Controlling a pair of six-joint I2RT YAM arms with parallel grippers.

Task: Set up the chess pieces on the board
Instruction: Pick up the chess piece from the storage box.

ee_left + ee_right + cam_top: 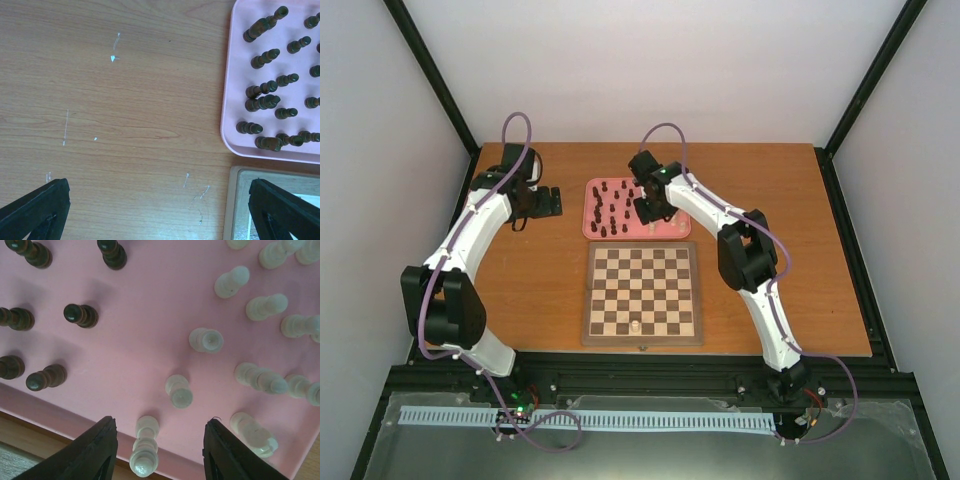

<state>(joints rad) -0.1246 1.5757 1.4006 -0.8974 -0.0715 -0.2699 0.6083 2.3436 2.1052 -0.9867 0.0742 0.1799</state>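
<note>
top view, board: the board (642, 293) is set mid-table, near the arm bases; only one cream piece (636, 325) is seen on it, in the near rank.
top view, tray: the pink tray (587, 215) is placed just beyond the board's far edge; the other chess pieces (610, 205) are kept there.
top view, right arm: the elbow is raised right of the board, the forearm is reached far and left, and the right gripper (650, 208) is pointed down over the tray.
top view, left arm: it is folded along the left side; the left gripper (527, 200) is held over the table (770, 200), left of the tray.
left wrist, tool: the fingers are spread wide, with only bare wood between them.
right wrist, tool: the jaws are apart and a white piece (145, 447) by the tray's rim is straddled, untouched on both sides.
step: a pick of that piece is judged in hand.
advice: the piece is best centred first, since it sits nearer one finger; the stem should be clamped low and lifted straight.
risk: the neighbour piece (252, 432) just beside the other finger could be knocked.
</note>
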